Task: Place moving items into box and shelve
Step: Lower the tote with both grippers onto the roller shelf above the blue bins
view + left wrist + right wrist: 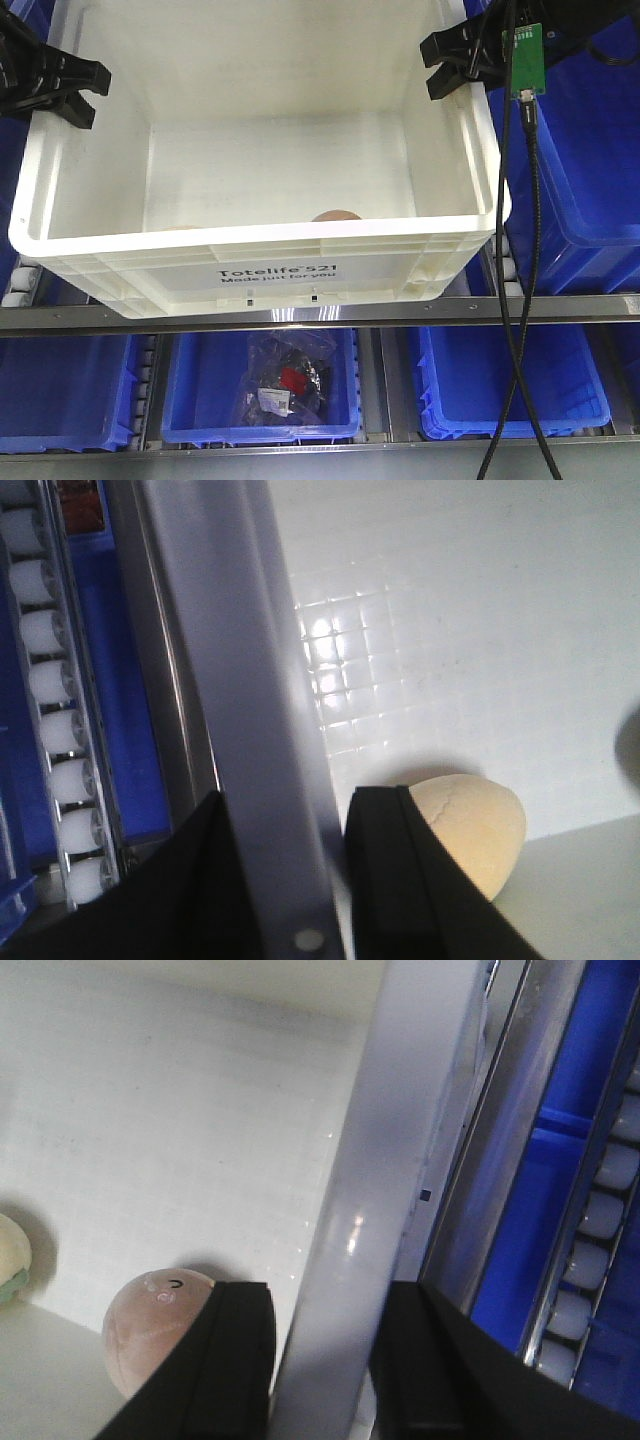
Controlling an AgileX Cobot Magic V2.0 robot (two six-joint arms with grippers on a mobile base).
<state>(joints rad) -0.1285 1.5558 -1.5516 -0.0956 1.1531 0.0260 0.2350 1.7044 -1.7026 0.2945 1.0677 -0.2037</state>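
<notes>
The white box (262, 246), printed "Totelife 521", sits tilted over the shelf's front rail. My left gripper (62, 84) is shut on its left rim and my right gripper (452, 66) on its right rim. In the left wrist view the black fingers (400, 880) straddle the box wall (270, 780), with the cream-yellow item (482, 825) just inside. In the right wrist view the fingers (232, 1360) straddle the wall (350, 1260) beside the reddish-brown item (148, 1332); the cream one (12, 1252) peeks in at the left edge. Only the reddish item's top (336, 214) shows from the front.
A metal shelf rail (300, 312) runs under the box. Blue bins stand below; the middle one (200, 400) holds bagged parts. A larger blue bin (590, 180) is at the right. White rollers (60, 730) line the shelf lanes. A black cable (527, 260) hangs from a green board (527, 60).
</notes>
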